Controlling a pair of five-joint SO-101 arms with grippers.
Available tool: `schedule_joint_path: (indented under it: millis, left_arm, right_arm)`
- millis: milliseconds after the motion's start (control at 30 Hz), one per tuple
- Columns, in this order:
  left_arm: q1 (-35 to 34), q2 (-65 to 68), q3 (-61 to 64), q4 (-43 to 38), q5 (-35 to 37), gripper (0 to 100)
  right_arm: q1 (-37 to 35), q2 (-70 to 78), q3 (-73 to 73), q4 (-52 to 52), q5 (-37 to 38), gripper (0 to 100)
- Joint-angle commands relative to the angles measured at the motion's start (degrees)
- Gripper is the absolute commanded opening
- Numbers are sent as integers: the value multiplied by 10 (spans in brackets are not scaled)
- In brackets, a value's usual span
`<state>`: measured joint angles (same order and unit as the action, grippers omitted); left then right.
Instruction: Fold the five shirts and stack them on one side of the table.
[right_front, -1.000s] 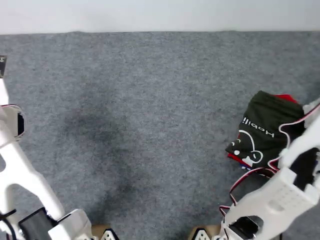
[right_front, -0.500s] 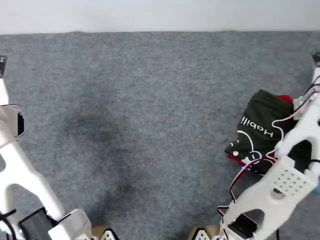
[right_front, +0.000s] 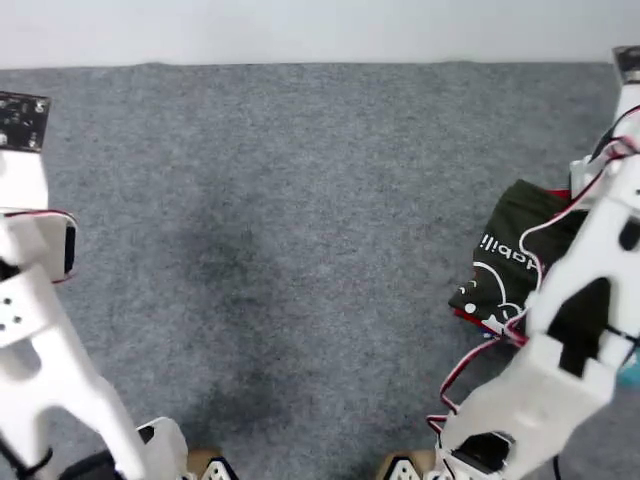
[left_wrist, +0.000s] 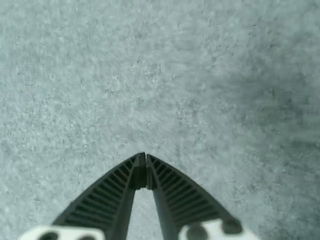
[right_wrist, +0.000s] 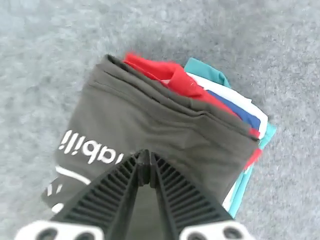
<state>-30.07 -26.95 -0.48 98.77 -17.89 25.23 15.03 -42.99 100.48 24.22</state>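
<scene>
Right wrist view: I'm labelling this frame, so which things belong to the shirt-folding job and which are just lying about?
Belongs to the job:
dark shirt, on top of the stack
red shirt and teal shirt, beneath it
right gripper, shut, over the dark shirt
left gripper, shut, over bare mat

Just there:
grey mat
white strip beyond the mat's far edge

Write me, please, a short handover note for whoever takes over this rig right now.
Left pincer: shut, empty, over the grey mat.
Right pincer: shut, empty, over the dark shirt.
Things: the dark shirt tops the stack at the table's right side; red, white, blue and teal edges show beneath.
Done: folding and stacking look finished.
Left: probably only check there are five layers, then park both arms.
</scene>
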Motion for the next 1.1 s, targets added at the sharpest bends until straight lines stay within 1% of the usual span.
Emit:
schedule_joint_path:
  millis: [0, 133, 233, 333, 400, 500, 633, 800, 867, 933, 1033, 1067]
  left_arm:
    - [1, -66, 3, 17, 12, 6]
    - [4, -147, 44, 16, 12, 8]
    - [4, -200, 85, 16, 12, 8]
    - [3, -252, 143, 16, 18, 9]
    - [3, -284, 191, 13, 44, 9]
    - [3, -331, 267, -16, 97, 8]
    - [4, -404, 365, -64, 123, 7]
    - [5, -535, 518, -182, 125, 6]
    - [24, -600, 590, -229, 125, 6]
    - [52, -671, 655, -254, 125, 6]
    - [92, -777, 735, -280, 126, 6]
    - [102, -788, 752, -288, 126, 6]
  right_arm:
    - [-21, -138, 71, 25, -14, 9]
    - [-56, -270, 231, 24, -27, 9]
    - [-73, -366, 345, 23, -113, 9]
    - [-73, -454, 428, 22, -189, 9]
    - [-73, -505, 473, 21, -211, 9]
    - [-78, -586, 538, -15, -235, 9]
    - [-87, -709, 658, -88, -243, 9]
    - [-111, -871, 863, -207, -243, 9]
    - [-113, -938, 928, -240, -243, 9]
    - [-117, -994, 980, -258, -239, 9]
    - [-149, -1054, 1036, -259, -238, 8]
    - [-163, -1068, 1051, -259, -240, 8]
